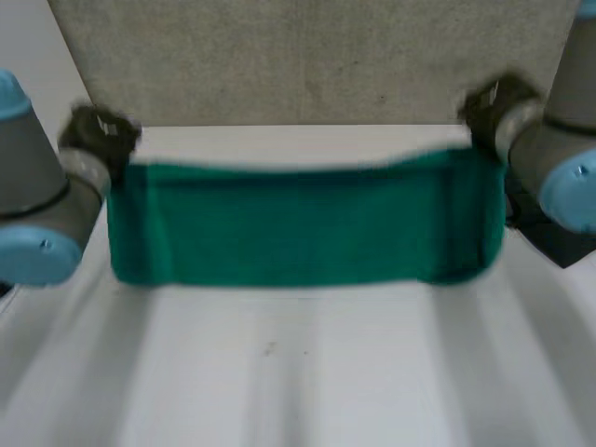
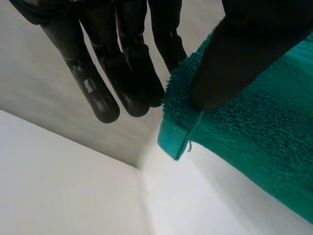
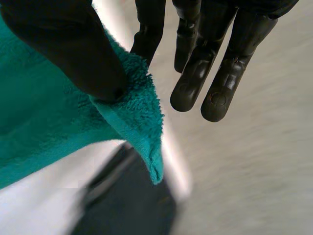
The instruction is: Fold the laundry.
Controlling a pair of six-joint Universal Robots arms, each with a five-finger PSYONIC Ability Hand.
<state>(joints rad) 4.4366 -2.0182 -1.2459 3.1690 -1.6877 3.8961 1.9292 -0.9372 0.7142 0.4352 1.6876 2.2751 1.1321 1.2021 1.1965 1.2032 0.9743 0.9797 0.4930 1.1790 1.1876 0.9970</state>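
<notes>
Soft, light towel is drooping between its corners. Left robot hand is pinching the 10 o'clock corner, right robot hand the 2 o'clock corner. Corners are probably giving the surest hold.

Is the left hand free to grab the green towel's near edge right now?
Probably not yet: the left hand pinches the green towel at a far corner, thumb against fingers, so it would have to let go first.
</notes>
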